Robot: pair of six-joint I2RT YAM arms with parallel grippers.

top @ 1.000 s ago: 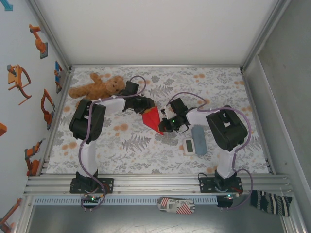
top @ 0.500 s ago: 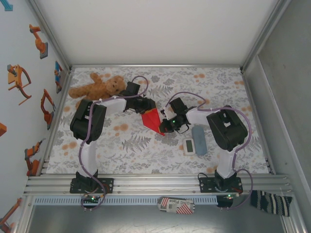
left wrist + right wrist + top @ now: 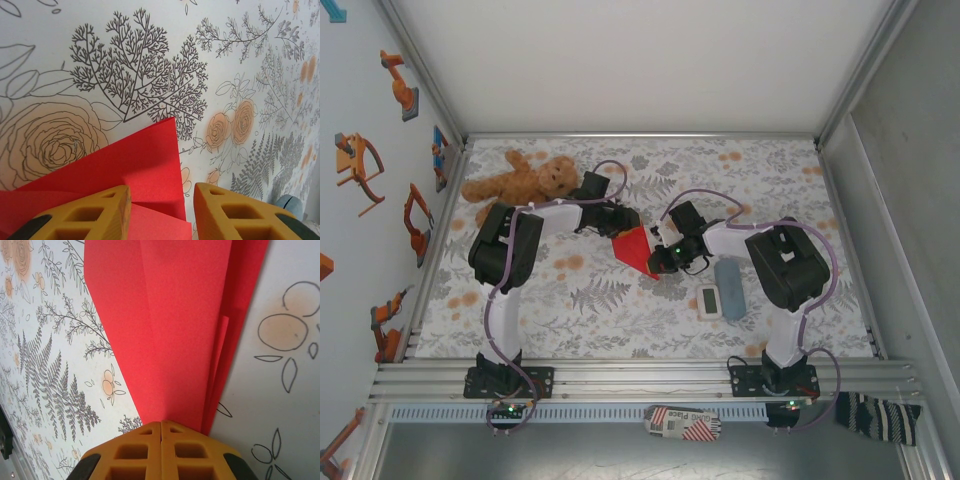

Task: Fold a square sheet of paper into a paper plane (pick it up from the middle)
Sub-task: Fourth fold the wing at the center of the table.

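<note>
Here, with the red paper [image 3: 635,248] lying folded mid-table, the left gripper [image 3: 162,212] open over its 11 o'clock edge and the right gripper [image 3: 161,437] closed at its 5 o'clock tip, a sideways tug could tear it or skew the creases.

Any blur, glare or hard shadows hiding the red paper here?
Top view: even light, red paper sharp, no glare. Left wrist: tablecloth print crisp, soft shadow on the paper by the left claw. Right wrist: paper evenly lit, folds clear.

light: bright, even, from above | shadows: soft (faint on wrist views) | focus: sharp throughout
</note>
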